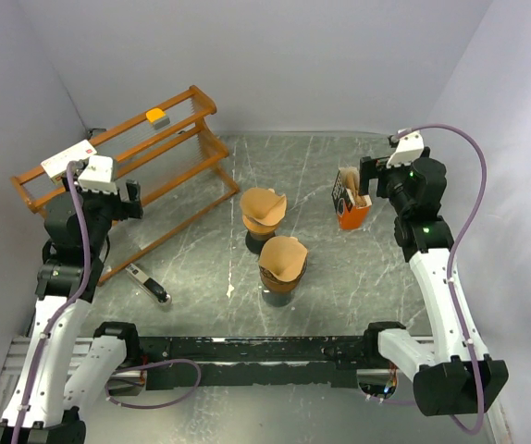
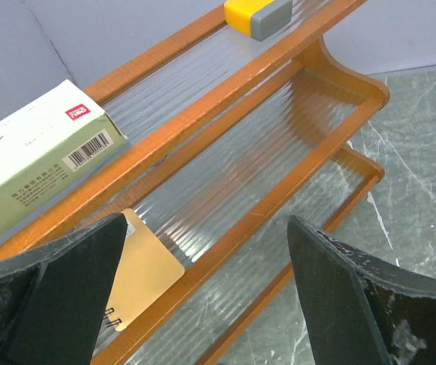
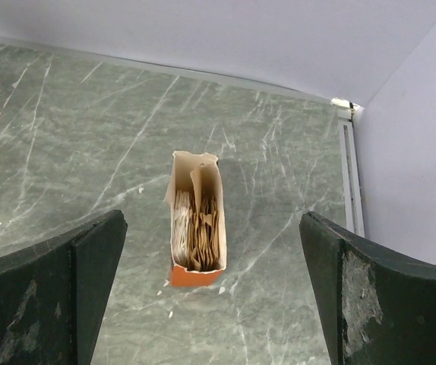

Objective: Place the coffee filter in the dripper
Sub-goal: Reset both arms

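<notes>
Two dark drippers stand mid-table in the top view, each with a brown paper coffee filter in it: one filter (image 1: 264,209) further back, the other (image 1: 282,260) nearer, above its dripper base (image 1: 278,296). An orange box (image 1: 351,207) packed with spare brown filters (image 3: 203,224) stands to the right. My right gripper (image 1: 368,178) hovers well above and in front of that box, open and empty (image 3: 212,220). My left gripper (image 1: 129,198) hangs open over the wooden rack (image 1: 168,153), far left, nothing between its fingers (image 2: 206,228).
The rack (image 2: 279,76) holds a white carton (image 2: 36,167), a yellow-and-grey block (image 2: 256,11) and a tan spiral notebook (image 2: 146,266) on a lower shelf. A black-handled tool (image 1: 150,284) lies on the table by the rack's foot. Walls close in on three sides.
</notes>
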`<state>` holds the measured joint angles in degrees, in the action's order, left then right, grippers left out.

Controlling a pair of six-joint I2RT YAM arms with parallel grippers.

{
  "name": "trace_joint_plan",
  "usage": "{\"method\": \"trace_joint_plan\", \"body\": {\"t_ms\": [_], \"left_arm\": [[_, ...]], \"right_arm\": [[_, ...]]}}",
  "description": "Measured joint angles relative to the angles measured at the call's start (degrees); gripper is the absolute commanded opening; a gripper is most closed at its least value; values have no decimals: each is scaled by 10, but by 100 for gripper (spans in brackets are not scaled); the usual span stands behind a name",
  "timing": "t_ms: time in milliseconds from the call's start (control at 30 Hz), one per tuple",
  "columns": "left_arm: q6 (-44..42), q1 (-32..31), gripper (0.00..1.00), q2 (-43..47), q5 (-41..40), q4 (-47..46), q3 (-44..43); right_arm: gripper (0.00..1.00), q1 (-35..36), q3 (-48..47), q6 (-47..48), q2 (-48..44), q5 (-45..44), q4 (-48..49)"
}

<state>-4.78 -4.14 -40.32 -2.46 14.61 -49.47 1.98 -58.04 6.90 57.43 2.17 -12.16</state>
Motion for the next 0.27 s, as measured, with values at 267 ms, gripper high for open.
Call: {"method": "trace_joint_plan", "body": {"t_ms": [267], "left_arm": [[-3,0,98,-1,2,5,0]], "right_arm": [[100,0,0,5,0,9,-1]]}}
